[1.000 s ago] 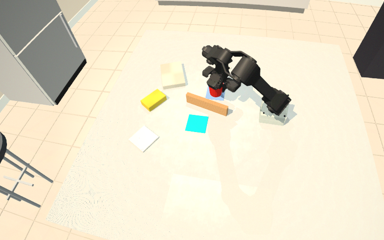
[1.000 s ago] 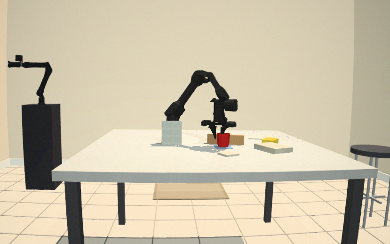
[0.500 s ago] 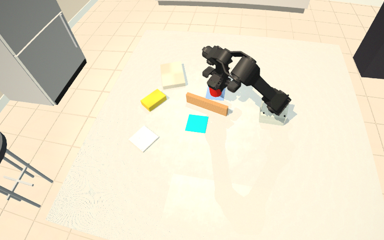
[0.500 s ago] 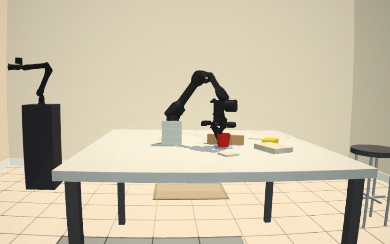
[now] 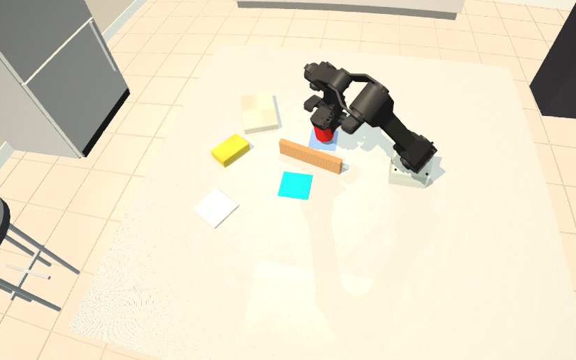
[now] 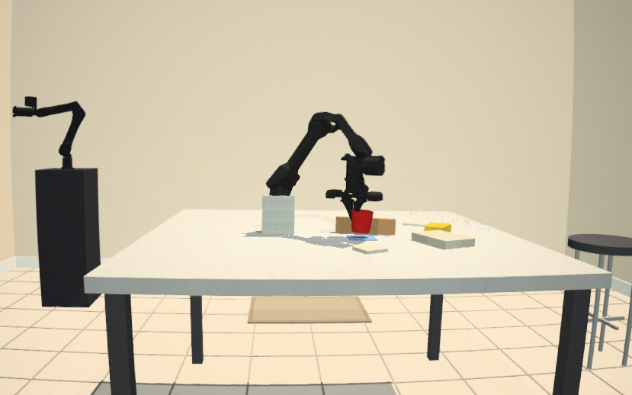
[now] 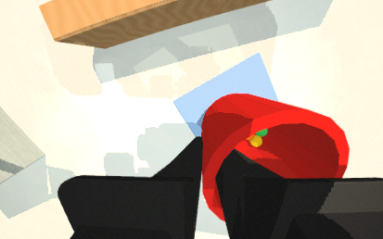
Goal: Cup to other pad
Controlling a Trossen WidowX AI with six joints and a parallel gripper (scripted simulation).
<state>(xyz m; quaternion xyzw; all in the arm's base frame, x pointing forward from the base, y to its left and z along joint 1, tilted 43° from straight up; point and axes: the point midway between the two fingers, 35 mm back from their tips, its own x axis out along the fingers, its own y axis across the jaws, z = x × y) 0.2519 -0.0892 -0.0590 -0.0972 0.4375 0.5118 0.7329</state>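
Observation:
The red cup (image 5: 323, 134) (image 6: 362, 221) (image 7: 303, 117) hangs slightly tilted a little above the blue pad (image 5: 313, 145) (image 6: 371, 238) (image 7: 238, 84). My gripper (image 6: 353, 214) (image 7: 206, 143) is shut on the cup's wall, with one finger inside the cup and one outside; the arm hides the fingertips in the top view. A green marble (image 7: 261, 132) and a yellow marble (image 7: 256, 141) show inside the cup; the near wall and finger hide part of the inside. The cyan pad (image 5: 294, 185) lies flat on the other side of the wooden wall, with nothing on it.
The upright wooden wall (image 5: 310, 156) (image 6: 385, 226) (image 7: 155, 20) stands between the two pads. A yellow block (image 5: 230, 149) (image 6: 437, 226), a large beige block (image 5: 259, 111) (image 6: 442, 239) and a white tile (image 5: 215, 208) lie to the side. A small beige tile (image 6: 370, 248) lies near the blue pad.

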